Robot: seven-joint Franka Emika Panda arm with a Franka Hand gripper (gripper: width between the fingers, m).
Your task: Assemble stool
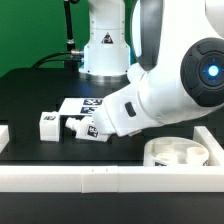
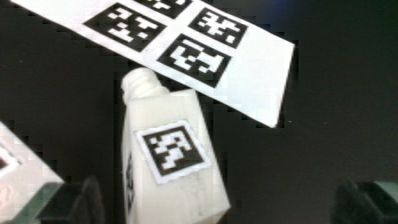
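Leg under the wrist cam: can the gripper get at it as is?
Probably yes: the open fingers stand either side of the leg and nothing lies on it; the marker board is only by one end.

a green backdrop [image 1: 30,25] rises behind the black table [image 1: 25,92] (white rails [image 1: 60,179] along its edge).

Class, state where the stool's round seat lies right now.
In the exterior view the round seat lies at that view's lower right, just behind the near white rail.
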